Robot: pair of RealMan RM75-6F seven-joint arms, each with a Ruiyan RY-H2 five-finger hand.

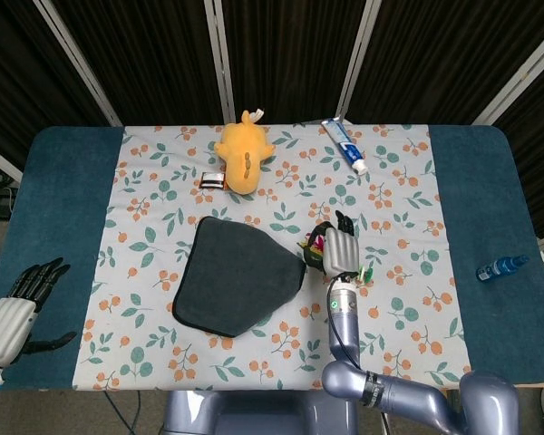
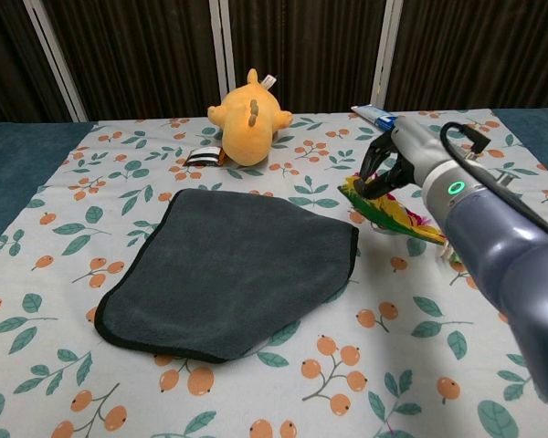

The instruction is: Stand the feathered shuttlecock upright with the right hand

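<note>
The feathered shuttlecock (image 2: 388,212) is gripped at its front end by the right hand (image 2: 404,157), the dark fingers (image 2: 376,162) being curled down and closed on it, while its yellow, green and red feathers are fanned out toward the left, just off the right corner of the dark grey cloth (image 2: 228,269). The shuttlecock is tilted, its feathered end lying low over the floral tablecloth (image 2: 64,237), and it is not yet stood upright. In the head view the same right hand (image 1: 340,251) is seen from above, covering most of the shuttlecock (image 1: 310,246), of which only small coloured tips are shown beside the cloth (image 1: 236,276). The left hand (image 1: 23,304) is held over the blue edge of the table (image 1: 45,199), well apart from everything, with its fingers spread and nothing in it. An orange plush toy (image 2: 248,108) is lain at the far side, with a small dark packet (image 2: 202,157) just beside it and a toothpaste tube (image 1: 345,145) farther right. A small blue bottle (image 1: 501,266) is set near the right edge of the table.
</note>
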